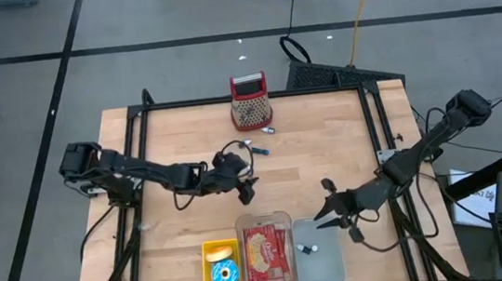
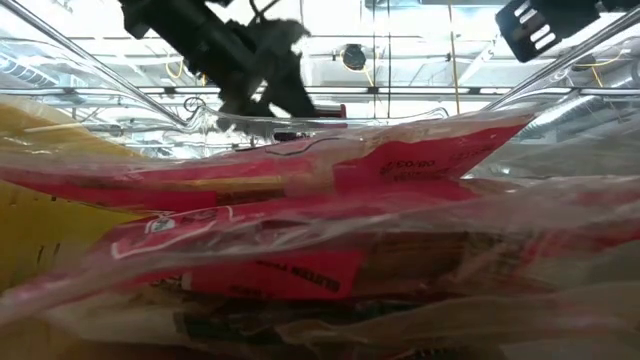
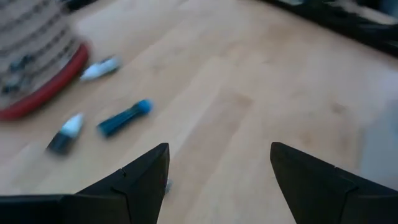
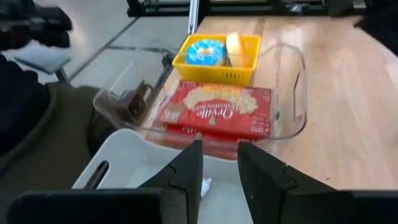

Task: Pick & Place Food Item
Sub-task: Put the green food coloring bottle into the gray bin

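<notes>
A red popcorn box (image 4: 217, 112) lies flat in a clear plastic container (image 1: 265, 247) at the table's near edge; it fills the low view (image 2: 330, 200). To its left stands a yellow basket (image 1: 220, 265) holding a blue-and-white round item (image 4: 205, 53) and a pale yellow piece (image 4: 234, 45). To its right lies a pale tray (image 1: 327, 262) with a small white item (image 1: 304, 249) on its floor. My right gripper (image 4: 221, 146) hovers over the tray's far edge, fingers a little apart, nothing between them. My left gripper (image 3: 217, 149) stands wide open above bare wood mid-table (image 1: 248, 195).
A red-and-white grater-like object (image 1: 250, 101) stands at the table's far edge. Three small tubes (image 3: 124, 117) (image 3: 65, 134) lie on the wood in front of it, beyond my left gripper. Bare wood stretches between the two grippers and to the far right.
</notes>
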Robot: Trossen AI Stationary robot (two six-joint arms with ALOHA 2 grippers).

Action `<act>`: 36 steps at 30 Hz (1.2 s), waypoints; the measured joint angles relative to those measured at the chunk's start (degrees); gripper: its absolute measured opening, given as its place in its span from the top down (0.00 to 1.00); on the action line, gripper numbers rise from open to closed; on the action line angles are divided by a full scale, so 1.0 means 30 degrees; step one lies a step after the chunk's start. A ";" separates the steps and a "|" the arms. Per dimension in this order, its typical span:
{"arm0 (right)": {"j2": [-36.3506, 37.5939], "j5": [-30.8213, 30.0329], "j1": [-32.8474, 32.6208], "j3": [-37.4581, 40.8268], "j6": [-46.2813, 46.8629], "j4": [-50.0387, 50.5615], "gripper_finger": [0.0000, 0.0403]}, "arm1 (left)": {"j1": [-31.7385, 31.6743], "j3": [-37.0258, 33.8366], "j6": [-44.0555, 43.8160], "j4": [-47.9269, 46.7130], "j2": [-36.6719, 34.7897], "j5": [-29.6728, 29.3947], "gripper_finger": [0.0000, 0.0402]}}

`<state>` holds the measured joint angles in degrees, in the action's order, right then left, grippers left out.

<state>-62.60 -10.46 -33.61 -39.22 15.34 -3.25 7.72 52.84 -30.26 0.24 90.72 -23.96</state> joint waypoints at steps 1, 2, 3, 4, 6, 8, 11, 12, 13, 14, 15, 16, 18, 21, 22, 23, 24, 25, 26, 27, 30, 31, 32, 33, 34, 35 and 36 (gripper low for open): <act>0.0118 0.0000 0.0060 0.0000 -0.0013 0.0000 0.78 | -0.0166 0.0000 -0.0699 -0.0475 0.0000 0.0011 0.30; 0.0193 0.0004 0.0094 0.0000 -0.0095 -0.0004 0.78 | -0.0316 0.0000 -0.1454 -0.0984 0.0003 0.0040 0.30; 0.0216 -0.0010 0.0116 0.0000 -0.0261 -0.0032 0.78 | -0.0442 0.0000 -0.2130 -0.1390 0.0061 0.0008 0.30; 0.0216 -0.0036 0.0141 0.0000 -0.0452 -0.0051 0.78 | -0.0584 0.0000 -0.2563 -0.1567 0.0244 -0.0095 0.30; 0.0194 -0.0047 0.0155 0.0000 -0.0680 -0.0068 0.78 | -0.0909 0.0007 -0.3060 -0.1781 0.0571 -0.0053 0.30; 0.0130 -0.0051 0.0240 0.0000 -0.0907 -0.0194 0.78 | -0.1208 0.0018 -0.3249 -0.1130 0.1193 0.0311 0.30; 0.0114 -0.0063 0.0330 0.0000 -0.1009 -0.0269 0.78 | -0.1484 0.0047 -0.3573 -0.0537 0.2513 0.0542 0.30; 0.0114 -0.0066 0.0360 -0.0004 -0.1009 -0.0351 0.78 | -0.1552 0.0044 -0.3691 -0.0378 0.3003 0.0520 0.30; 0.0121 -0.0066 0.0397 -0.0002 -0.1026 -0.0342 0.78 | -0.1648 0.0044 -0.3942 -0.0312 0.3410 0.0512 0.30; 0.0121 -0.0058 0.0443 -0.0004 -0.1085 -0.0349 0.78 | -0.1747 0.0044 -0.4269 -0.0431 0.3712 0.0533 0.30; 0.0114 -0.0058 0.0454 0.0000 -0.1162 -0.0391 0.78 | -0.1864 0.0038 -0.4673 -0.0478 0.4049 0.0519 0.30; 0.0114 -0.0061 0.0454 -0.0002 -0.1286 -0.0434 0.78 | -0.1996 0.0045 -0.5071 -0.0376 0.4371 0.0492 0.30; 0.0114 -0.0059 0.0454 0.0000 -0.1520 -0.0556 0.78 | -0.2219 0.0043 -0.5640 -0.0550 0.4933 0.0484 0.30; 0.0121 -0.0063 0.0454 0.0000 -0.1577 -0.0604 0.78 | -0.2368 0.0043 -0.5852 -0.0362 0.5443 0.0242 0.30; 0.0121 -0.0066 0.0454 0.0000 -0.1577 -0.0668 0.78 | -0.2387 0.0049 -0.5850 -0.0317 0.5531 0.0112 0.30; 0.0121 -0.0058 0.0454 -0.0003 -0.1577 -0.0711 0.78 | -0.2396 0.0056 -0.5865 -0.0203 0.5669 0.0020 0.30; 0.0121 -0.0060 0.0454 0.0000 -0.1575 -0.0707 0.78 | -0.2398 0.0075 -0.5887 -0.0109 0.5781 -0.0123 0.30; 0.0121 -0.0058 0.0454 -0.0001 -0.1569 -0.0707 0.78 | -0.2389 0.0080 -0.5849 -0.0047 0.5825 -0.0286 0.30; 0.0121 -0.0058 0.0454 0.0000 -0.1562 -0.0699 0.78 | -0.2389 0.0080 -0.5697 -0.0040 0.5836 -0.0325 0.30; 0.0121 -0.0058 0.0454 0.0000 -0.1555 -0.0698 0.78 | -0.2399 0.0080 -0.5415 -0.0042 0.5836 -0.0278 0.30; 0.0121 -0.0058 0.0447 0.0000 -0.1541 -0.0703 0.78 | -0.2400 0.0080 -0.4809 -0.0303 0.5734 -0.0156 0.30; 0.0121 -0.0058 0.0447 -0.0002 -0.1537 -0.0699 0.78 | -0.2411 0.0080 -0.4861 -0.0377 0.5727 -0.0071 0.30; 0.0121 -0.0058 0.0447 0.0000 -0.1526 -0.0707 0.78 | -0.2411 0.0080 -0.4977 -0.0438 0.5719 -0.0034 0.30; 0.0121 -0.0058 0.0447 0.0000 -0.1523 -0.0704 0.78 | -0.2411 0.0080 -0.4991 -0.0474 0.5719 0.0002 0.30; 0.0121 -0.0058 0.0447 0.0000 -0.1512 -0.0699 0.78 | -0.2411 0.0080 -0.4994 -0.0484 0.5716 0.0079 0.30; 0.0121 -0.0058 0.0447 0.0000 -0.1512 -0.0699 0.78 | -0.2418 0.0080 -0.5020 -0.0494 0.5712 0.0162 0.30; 0.0121 -0.0058 0.0447 0.0000 -0.1512 -0.0699 0.78 | -0.2418 0.0080 -0.5033 -0.0519 0.5712 0.0208 0.31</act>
<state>-62.24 -10.63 -32.27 -39.22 10.81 -5.34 0.47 53.08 -45.36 -1.32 107.85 -23.34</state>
